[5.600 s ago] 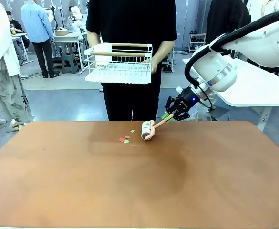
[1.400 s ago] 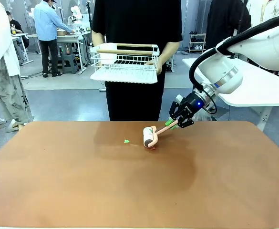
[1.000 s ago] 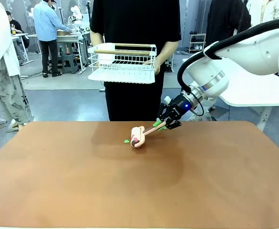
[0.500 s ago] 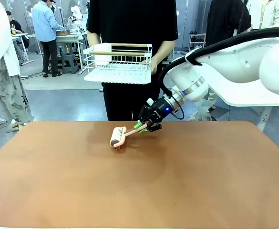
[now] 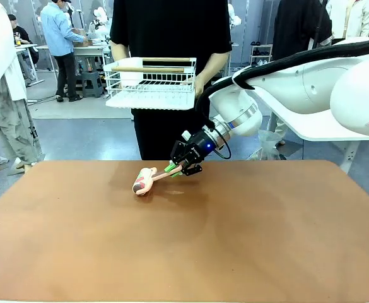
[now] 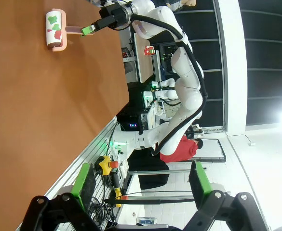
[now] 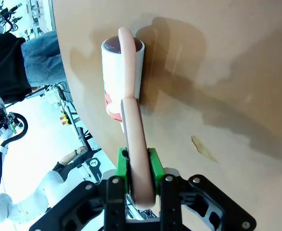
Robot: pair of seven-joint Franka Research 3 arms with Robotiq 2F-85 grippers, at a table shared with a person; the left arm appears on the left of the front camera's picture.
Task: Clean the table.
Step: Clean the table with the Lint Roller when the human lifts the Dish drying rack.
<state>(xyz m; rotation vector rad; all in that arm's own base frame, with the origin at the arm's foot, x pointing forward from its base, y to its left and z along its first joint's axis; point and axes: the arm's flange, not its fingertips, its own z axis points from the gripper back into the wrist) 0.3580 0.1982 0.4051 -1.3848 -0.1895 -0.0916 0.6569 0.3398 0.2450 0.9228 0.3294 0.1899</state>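
Note:
The table (image 5: pixel 184 252) has a wide terracotta top. A pink-handled lint roller (image 5: pixel 143 184) lies with its white head on the far middle of the top. My right gripper (image 5: pixel 173 169) is shut on the end of its handle, the arm reaching in from the right. In the right wrist view the green pads (image 7: pixel 153 166) clamp the pink handle and the lint roller (image 7: pixel 123 62) rests on the table (image 7: pixel 218 57). The left wrist view shows green and red scraps stuck to the lint roller (image 6: pixel 55 29). My left gripper (image 6: pixel 143 180) hangs open and empty off the table's edge.
A person stands at the far edge holding a white wire rack (image 5: pixel 149 82) above the table. A white-topped table (image 5: pixel 335 120) stands behind on the right. A small pale fleck (image 7: pixel 201 147) lies on the top near the roller.
My right arm has swept the roller leftward along the far part of the table. The green scrap seen earlier no longer lies on the top. The person's rack has shifted slightly left.

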